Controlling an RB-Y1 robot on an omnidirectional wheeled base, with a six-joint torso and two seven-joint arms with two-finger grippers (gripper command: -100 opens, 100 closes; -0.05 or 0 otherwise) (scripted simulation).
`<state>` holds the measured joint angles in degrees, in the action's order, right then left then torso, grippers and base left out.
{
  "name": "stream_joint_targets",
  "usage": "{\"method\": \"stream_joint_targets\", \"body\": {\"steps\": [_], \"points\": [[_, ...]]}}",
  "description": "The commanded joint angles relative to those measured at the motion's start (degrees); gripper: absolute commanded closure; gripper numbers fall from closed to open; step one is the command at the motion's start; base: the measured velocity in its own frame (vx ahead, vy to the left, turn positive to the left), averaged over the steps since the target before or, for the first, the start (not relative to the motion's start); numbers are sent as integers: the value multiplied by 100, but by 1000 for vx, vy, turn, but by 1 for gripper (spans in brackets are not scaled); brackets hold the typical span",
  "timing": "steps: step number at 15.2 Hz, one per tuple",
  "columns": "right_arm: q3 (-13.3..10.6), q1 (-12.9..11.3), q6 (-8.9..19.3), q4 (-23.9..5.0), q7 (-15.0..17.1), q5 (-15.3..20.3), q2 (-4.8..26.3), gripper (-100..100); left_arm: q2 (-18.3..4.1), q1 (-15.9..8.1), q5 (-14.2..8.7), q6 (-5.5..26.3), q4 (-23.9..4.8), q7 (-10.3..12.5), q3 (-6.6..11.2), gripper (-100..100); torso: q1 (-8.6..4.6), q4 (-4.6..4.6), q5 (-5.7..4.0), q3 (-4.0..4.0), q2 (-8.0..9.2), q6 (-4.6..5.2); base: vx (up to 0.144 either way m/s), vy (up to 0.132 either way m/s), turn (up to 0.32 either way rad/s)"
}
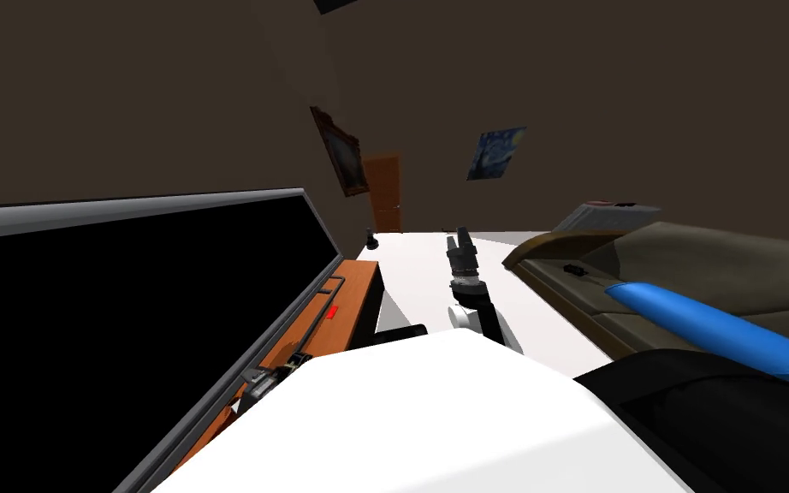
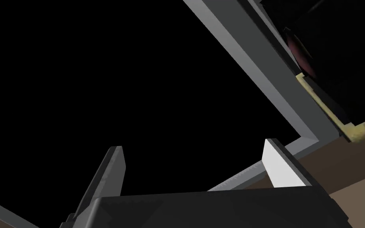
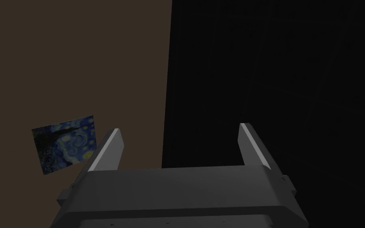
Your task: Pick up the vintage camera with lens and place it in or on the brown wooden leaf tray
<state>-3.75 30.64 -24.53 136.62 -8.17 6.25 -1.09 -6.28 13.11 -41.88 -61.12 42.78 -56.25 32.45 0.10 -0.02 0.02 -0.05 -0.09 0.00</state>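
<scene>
While the left claw point(image 2: 194, 145) gapes, the camera point(image 2: 328, 67) looks black, reddish-lensed.

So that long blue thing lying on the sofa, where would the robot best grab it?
Probably the long blue thing near its rounded, narrower end, which lies bare on the sofa. Come from above, the right tool open across its width: it lies lengthwise and looks too long to span end to end.
</scene>
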Motion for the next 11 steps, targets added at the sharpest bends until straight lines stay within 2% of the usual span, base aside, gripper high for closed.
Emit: {"method": "stream_joint_targets", "body": {"steps": [1,2,3,5,6,7,9,10,11], "points": [[0,0,0,0,0,0,0,0,1,-29,-48,-68,-206,-69,30,-100,0,0,0,0,0,0,-1,23,-71],[0,1,0,0,0,0,0,0,1,-29,-48,-68,-206,-69,30,-100,-1,-1,0,0,0,-3,0,12,18],[0,1,0,0,0,0,0,0,31,-87,-185,-184,-411,-259,117,-100,-3,-1,-1,-1,-1,-4,-2,10,-206],[0,0,0,0,0,0,0,0,31,-87,-185,-184,-489,-259,117,-100,-3,0,-1,0,0,1,-4,18,-174],[0,1,0,0,0,0,0,0,64,-143,-314,-293,-721,-437,197,-100,-3,0,-1,0,0,-3,-3,17,-220],[0,0,0,0,0,0,0,0,64,-143,-314,-293,-756,-437,197,-100,-3,0,-1,0,0,1,-4,23,-233],[0,1,0,0,0,0,0,0,64,-143,-314,-293,-756,-437,197,-100,-1,0,-1,0,0,-3,-3,18,-14],[0,1,0,0,0,0,0,0,100,-195,-435,-395,-944,-604,272,-100,-3,-1,-1,-1,-1,-4,-2,9,-185],[0,0,0,0,0,0,0,0,100,-195,-435,-395,-1005,-604,272,-100,-5,0,-1,-1,-1,1,-2,17,-228]]}}
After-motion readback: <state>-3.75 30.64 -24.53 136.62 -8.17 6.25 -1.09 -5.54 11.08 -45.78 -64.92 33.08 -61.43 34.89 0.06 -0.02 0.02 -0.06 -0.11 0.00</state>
